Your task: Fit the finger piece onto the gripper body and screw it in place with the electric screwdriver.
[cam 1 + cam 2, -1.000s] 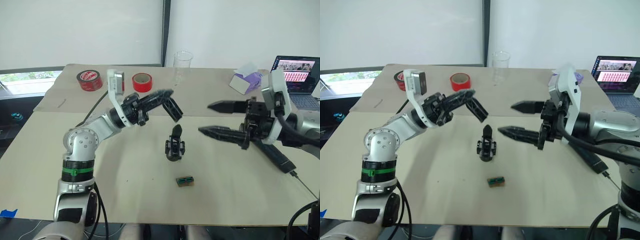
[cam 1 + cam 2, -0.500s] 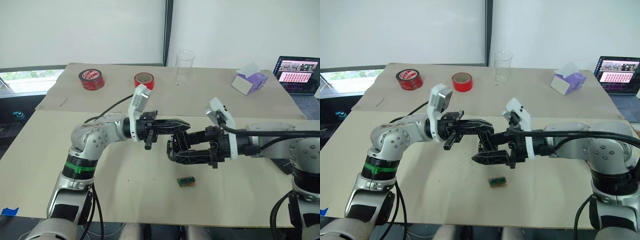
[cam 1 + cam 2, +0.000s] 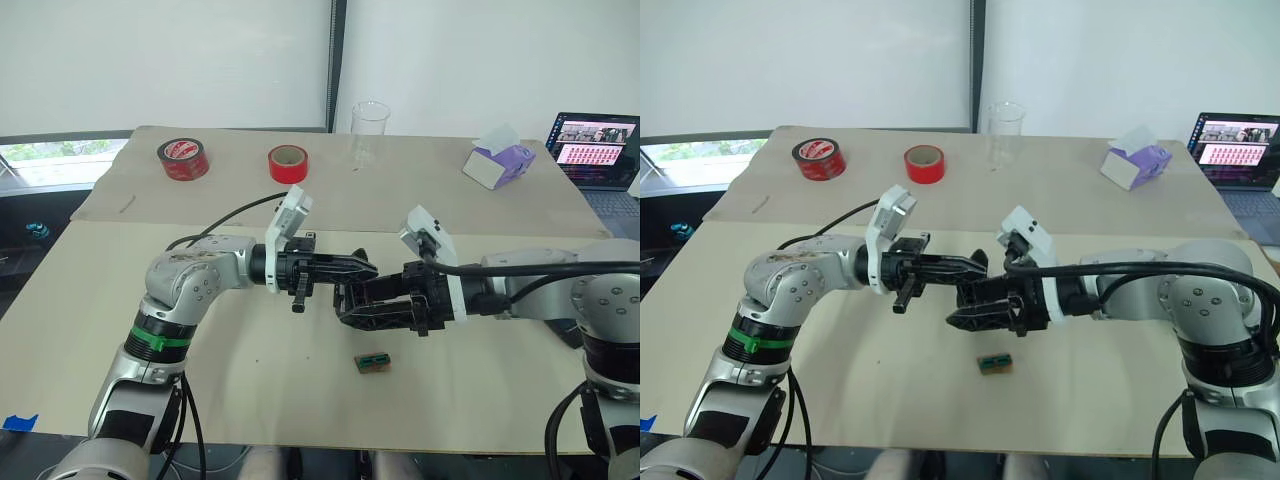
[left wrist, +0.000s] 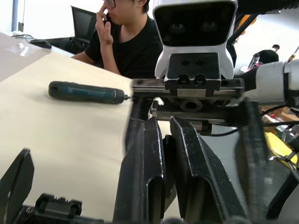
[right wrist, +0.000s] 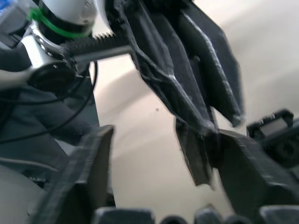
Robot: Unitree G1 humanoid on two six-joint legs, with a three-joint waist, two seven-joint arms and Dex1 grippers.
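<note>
Between both tools, the black gripper body (image 3: 352,297) stands upright.

My two end effectors crowd the gripper body (image 3: 352,296) mid-surface; the small green block (image 3: 372,362) lies near, open surface (image 3: 80,300) around.

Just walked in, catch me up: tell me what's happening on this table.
Both arms meet at mid-table over the gripper body. The left gripper reaches in from one side with its fingers close together; the right gripper is around the finger piece the left one holds. The electric screwdriver lies untouched on the table, so no screwing yet.
</note>
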